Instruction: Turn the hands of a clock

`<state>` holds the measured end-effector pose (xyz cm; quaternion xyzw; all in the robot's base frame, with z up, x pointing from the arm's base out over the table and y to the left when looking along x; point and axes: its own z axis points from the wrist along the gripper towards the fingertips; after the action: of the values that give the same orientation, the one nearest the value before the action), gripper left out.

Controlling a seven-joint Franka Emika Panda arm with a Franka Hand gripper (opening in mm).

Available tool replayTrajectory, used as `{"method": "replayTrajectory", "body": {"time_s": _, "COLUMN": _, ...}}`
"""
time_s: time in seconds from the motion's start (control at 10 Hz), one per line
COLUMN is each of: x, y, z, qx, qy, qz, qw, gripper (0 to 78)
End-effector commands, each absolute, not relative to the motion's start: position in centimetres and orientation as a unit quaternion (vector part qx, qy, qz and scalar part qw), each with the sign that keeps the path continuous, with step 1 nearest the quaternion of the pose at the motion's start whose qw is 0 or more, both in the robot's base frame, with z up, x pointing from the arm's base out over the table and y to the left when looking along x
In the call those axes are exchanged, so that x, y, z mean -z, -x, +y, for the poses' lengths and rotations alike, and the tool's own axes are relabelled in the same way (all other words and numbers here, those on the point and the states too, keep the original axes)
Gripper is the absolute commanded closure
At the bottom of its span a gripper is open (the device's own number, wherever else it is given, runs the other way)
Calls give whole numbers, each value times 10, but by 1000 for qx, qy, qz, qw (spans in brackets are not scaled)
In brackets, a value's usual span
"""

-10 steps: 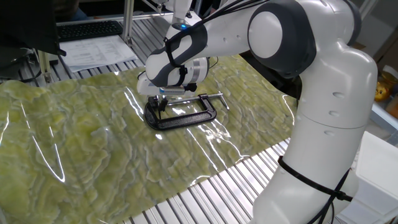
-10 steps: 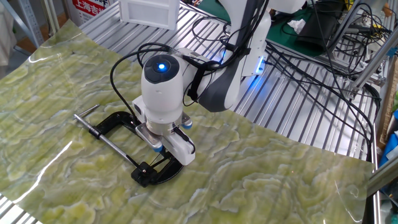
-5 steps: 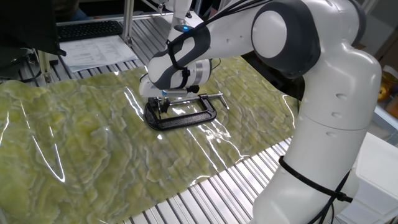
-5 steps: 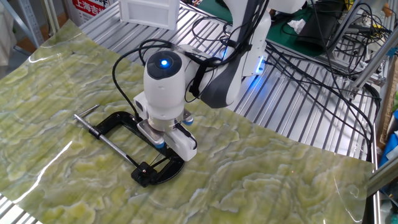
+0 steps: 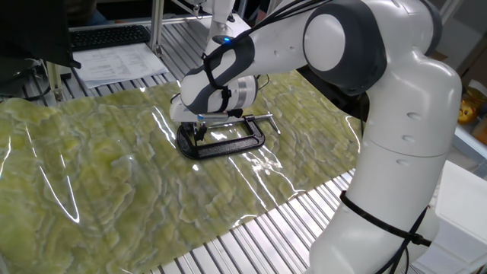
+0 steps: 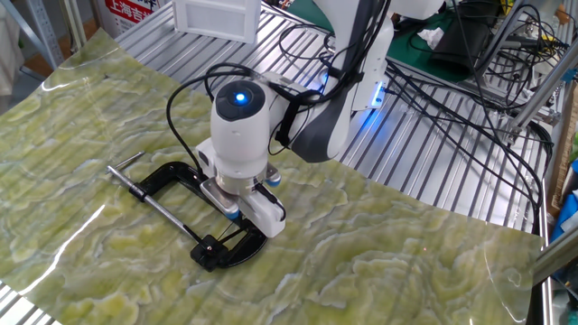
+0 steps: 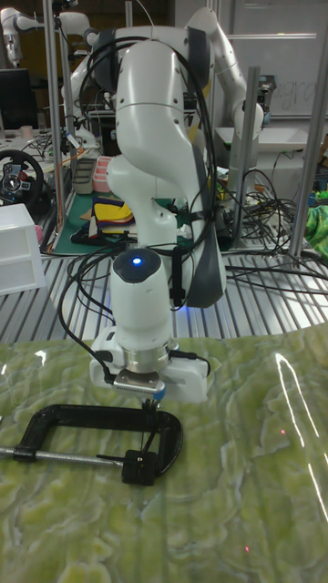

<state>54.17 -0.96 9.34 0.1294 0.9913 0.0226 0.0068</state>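
Note:
A black C-clamp [image 5: 228, 143] [image 6: 172, 176] [image 7: 91, 424] lies flat on the green mat. My gripper [image 5: 199, 129] [image 6: 237, 217] [image 7: 150, 408] points straight down into the clamp's jaw end, its fingertips low between the frame and the screw pad [image 7: 141, 466]. The jaw opening is partly hidden: the white hand and wrist cover only some of it. The hand also hides the gap between the fingers, but they are shut, on something thin at most.
The mottled green mat [image 5: 99, 175] covers a slatted metal table [image 5: 259, 236]. The clamp's screw rod and handle [image 6: 135, 185] stick out to one side. A keyboard and papers [image 5: 114, 46] lie at the far edge, and cables [image 6: 433, 81] trail behind the arm.
The wrist has turned and shifted slightly above the clamp's jaw. The clamp itself has stayed in place.

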Motion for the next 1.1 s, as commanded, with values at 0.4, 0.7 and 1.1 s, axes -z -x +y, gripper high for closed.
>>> {"method": "replayTrajectory", "body": {"time_s": 0.4, "x": -89, "y": -541, "z": -10, "qx": -16, "qy": -124, "qz": 992, "qw": 10, "gripper": 776}}
{"method": "replayTrajectory", "body": {"time_s": 0.7, "x": -91, "y": -540, "z": -10, "qx": -15, "qy": -123, "qz": 992, "qw": 7, "gripper": 776}}
{"method": "replayTrajectory", "body": {"time_s": 1.1, "x": -94, "y": -540, "z": -12, "qx": -5, "qy": -115, "qz": 993, "qw": 8, "gripper": 776}}
